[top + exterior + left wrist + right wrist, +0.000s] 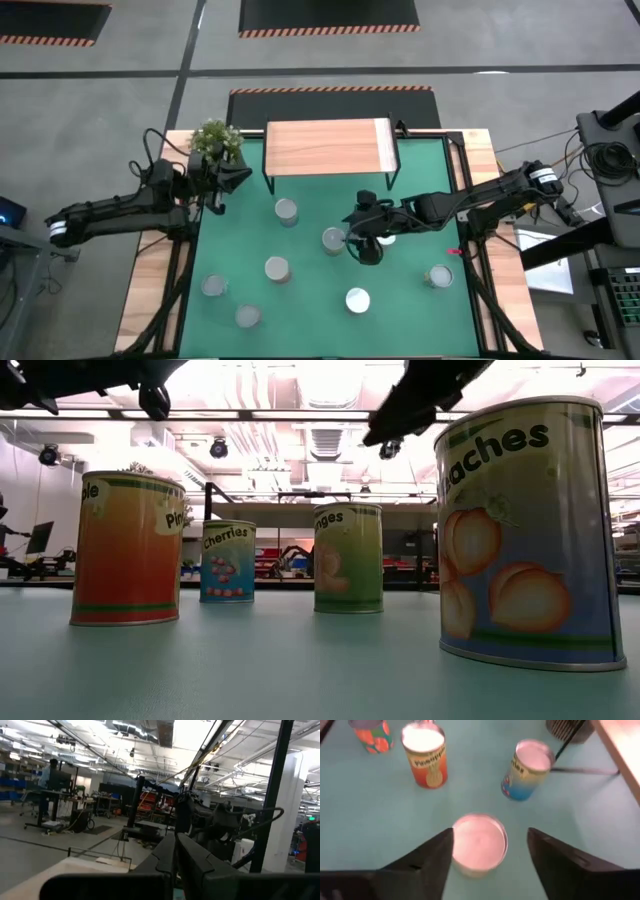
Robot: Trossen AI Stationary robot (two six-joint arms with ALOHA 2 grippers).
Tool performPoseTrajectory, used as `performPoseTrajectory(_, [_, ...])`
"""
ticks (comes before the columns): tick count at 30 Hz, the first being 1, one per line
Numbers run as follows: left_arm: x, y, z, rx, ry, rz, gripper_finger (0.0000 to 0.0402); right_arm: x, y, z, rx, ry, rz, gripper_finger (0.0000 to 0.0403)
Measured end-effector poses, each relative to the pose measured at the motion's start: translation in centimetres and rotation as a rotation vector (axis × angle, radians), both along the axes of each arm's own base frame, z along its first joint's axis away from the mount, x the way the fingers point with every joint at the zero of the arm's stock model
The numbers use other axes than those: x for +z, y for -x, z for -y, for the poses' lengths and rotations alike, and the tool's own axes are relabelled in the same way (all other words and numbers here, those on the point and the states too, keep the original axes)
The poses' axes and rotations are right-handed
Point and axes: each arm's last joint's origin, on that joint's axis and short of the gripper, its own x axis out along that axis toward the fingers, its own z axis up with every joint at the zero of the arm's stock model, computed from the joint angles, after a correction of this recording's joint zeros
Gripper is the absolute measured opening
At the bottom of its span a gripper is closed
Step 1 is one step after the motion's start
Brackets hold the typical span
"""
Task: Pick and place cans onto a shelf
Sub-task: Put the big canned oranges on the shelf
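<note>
Several cans with silvery tops stand upright on the green table top [400, 320]. The light-wood shelf [330, 146] stands on black legs at the far edge, with nothing on it. My right gripper [352, 243] is open over the middle of the table. In the right wrist view [490, 837] its fingers stand on either side of a can [479, 842], which also shows in the high view [333, 240]. I see no touch. My left gripper [238, 176] is shut and empty beside the plant [216, 140], at the table's far left.
Beyond the framed can stand a pineapple can [425, 756] and a cherries can [529, 769]. More cans stand toward the near edge [357, 299] and near right [437, 276]. The low view shows a peaches can [525, 530] up close.
</note>
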Motion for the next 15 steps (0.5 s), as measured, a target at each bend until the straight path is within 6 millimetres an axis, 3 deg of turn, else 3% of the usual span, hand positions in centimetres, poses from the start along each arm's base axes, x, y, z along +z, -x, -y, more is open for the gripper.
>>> performPoseTrajectory(8, [0.2,0.0,0.1,-0.014,0.008,0.022,0.0,-1.3,-1.5,-0.3,0.012,0.015,-0.029,0.0342])
performPoseTrajectory(15, [0.5,0.1,0.2,-0.026,-0.005,0.048,0.0,-2.5,-3.3,-0.5,0.016,0.036,-0.106,0.0368])
